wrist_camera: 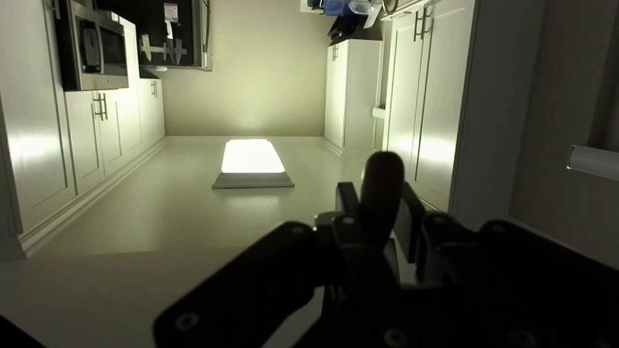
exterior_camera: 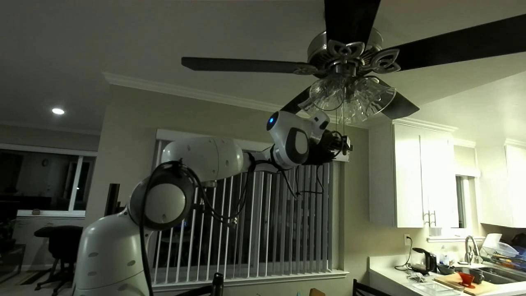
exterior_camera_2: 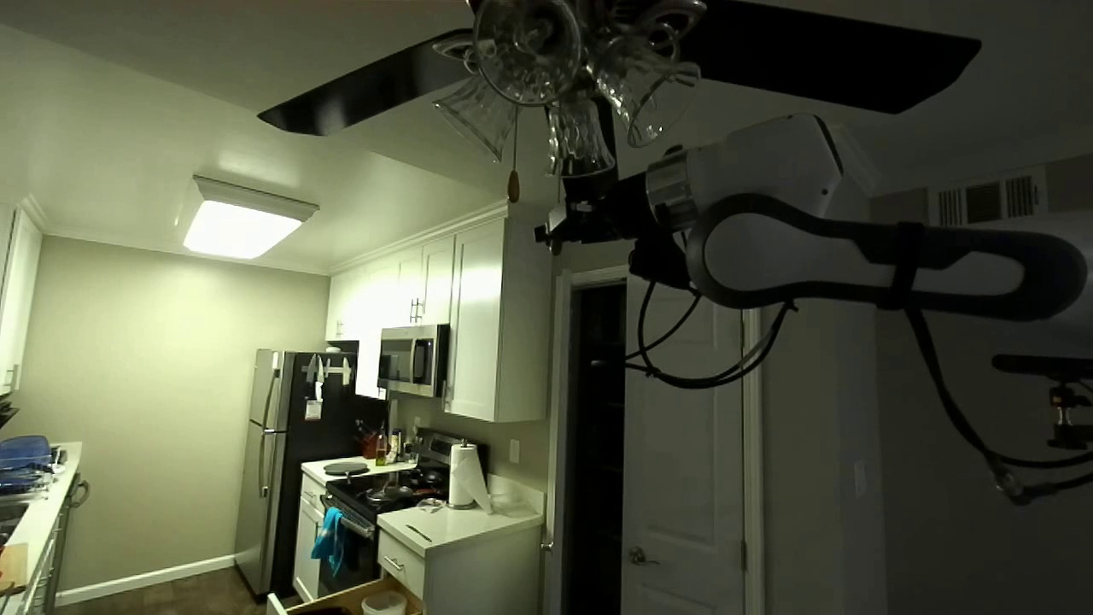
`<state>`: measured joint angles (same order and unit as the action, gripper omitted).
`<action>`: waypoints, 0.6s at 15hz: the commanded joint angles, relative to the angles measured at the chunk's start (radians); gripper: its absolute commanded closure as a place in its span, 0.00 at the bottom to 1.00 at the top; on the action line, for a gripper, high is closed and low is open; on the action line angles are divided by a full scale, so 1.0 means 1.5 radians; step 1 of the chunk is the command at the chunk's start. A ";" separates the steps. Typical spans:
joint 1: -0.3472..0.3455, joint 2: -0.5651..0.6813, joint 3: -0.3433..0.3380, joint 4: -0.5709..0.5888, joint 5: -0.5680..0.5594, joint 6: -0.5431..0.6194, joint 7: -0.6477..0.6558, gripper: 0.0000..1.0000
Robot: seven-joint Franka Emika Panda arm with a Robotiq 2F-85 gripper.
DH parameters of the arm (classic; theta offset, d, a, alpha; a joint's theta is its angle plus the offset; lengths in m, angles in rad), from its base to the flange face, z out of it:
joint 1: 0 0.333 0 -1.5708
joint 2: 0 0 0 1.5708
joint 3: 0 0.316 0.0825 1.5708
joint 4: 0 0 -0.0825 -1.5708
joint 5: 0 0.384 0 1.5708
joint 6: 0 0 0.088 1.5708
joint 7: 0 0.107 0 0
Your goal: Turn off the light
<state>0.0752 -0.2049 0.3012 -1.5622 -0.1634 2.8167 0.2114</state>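
The light [exterior_camera: 349,96] is a cluster of bell-shaped glass shades under the ceiling fan, in both exterior views [exterior_camera_2: 555,77]. The shades show no glow. Thin pull chains hang from the hub. My gripper [exterior_camera: 345,146] is below the shades. In the wrist view its fingers [wrist_camera: 379,208] stand close on both sides of a dark pull-chain knob [wrist_camera: 382,188] and are partly open. A narrow slit shows beside the knob's tapered part. A second wooden knob [exterior_camera_2: 513,186] hangs free beside the gripper [exterior_camera_2: 551,231] in an exterior view.
Dark fan blades [exterior_camera: 250,64] spread above the arm. White cabinets [exterior_camera: 413,176] stand beyond the gripper. A bright kitchen ceiling panel [exterior_camera_2: 239,229] is lit, also in the wrist view [wrist_camera: 252,157]. A small ceiling spot [exterior_camera: 58,111] is lit. Loose cables [exterior_camera_2: 717,376] hang under the wrist.
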 commanded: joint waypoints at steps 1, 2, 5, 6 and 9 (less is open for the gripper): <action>0.011 -0.004 -0.006 -0.002 0.002 -0.003 0.005 0.45; 0.012 -0.005 -0.007 -0.006 0.001 -0.009 0.002 0.38; 0.010 -0.012 -0.008 -0.019 -0.008 -0.061 -0.005 0.19; 0.011 -0.012 -0.009 -0.021 -0.008 -0.074 -0.003 0.12; 0.014 -0.010 -0.009 -0.020 -0.008 -0.099 -0.004 0.00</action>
<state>0.0838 -0.2045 0.2994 -1.5744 -0.1641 2.7039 0.2112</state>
